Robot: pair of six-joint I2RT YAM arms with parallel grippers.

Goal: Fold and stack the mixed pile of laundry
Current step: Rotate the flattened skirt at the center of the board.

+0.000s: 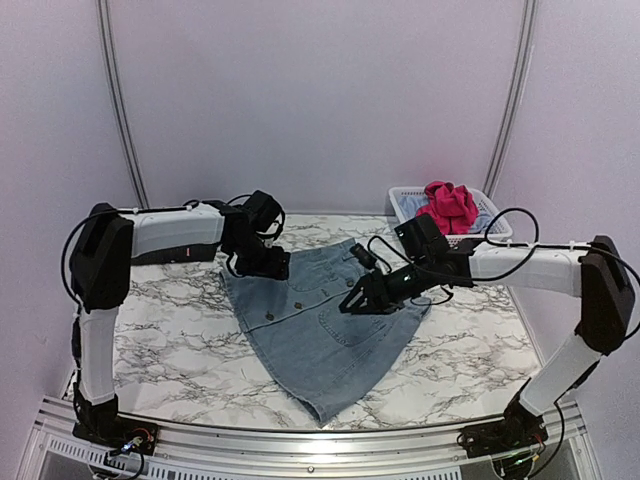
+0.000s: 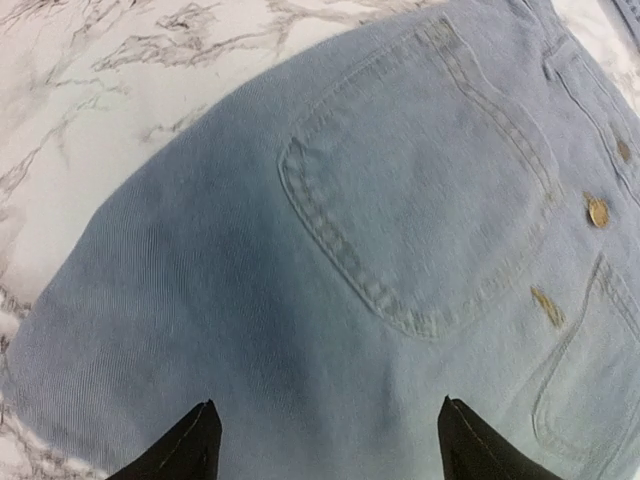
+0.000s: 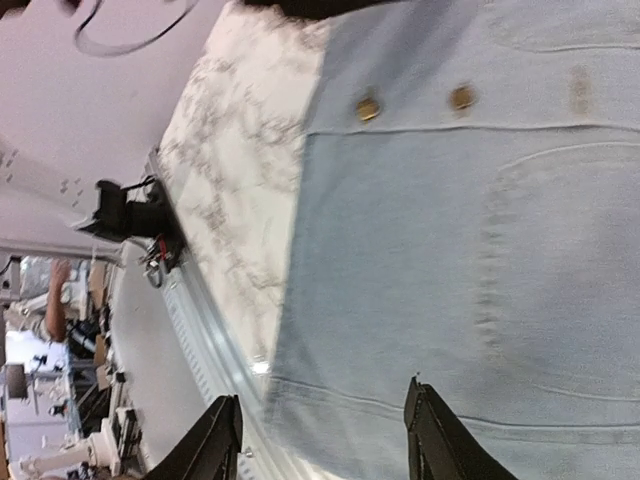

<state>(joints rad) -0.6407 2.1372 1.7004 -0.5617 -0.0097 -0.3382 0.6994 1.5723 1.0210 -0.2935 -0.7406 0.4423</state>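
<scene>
A light blue denim button skirt (image 1: 320, 325) lies spread flat on the marble table, waist at the back right, hem toward the left. My left gripper (image 1: 268, 266) hovers over the skirt's back left corner, jaws open and empty; its view shows a patch pocket (image 2: 420, 200) and a brass button (image 2: 598, 211). My right gripper (image 1: 357, 300) is open and empty over the skirt's middle right; its view shows denim (image 3: 460, 280) and two buttons (image 3: 368, 108). A bright pink-red garment (image 1: 448, 207) and pale blue pieces lie in the basket. The black pinstriped shirt is partly in view at the back left, behind my left arm.
A white lattice basket (image 1: 405, 193) stands at the back right corner of the marble table (image 1: 170, 340). A metal rail (image 1: 300, 440) runs along the front edge. Pale walls close in the back and sides.
</scene>
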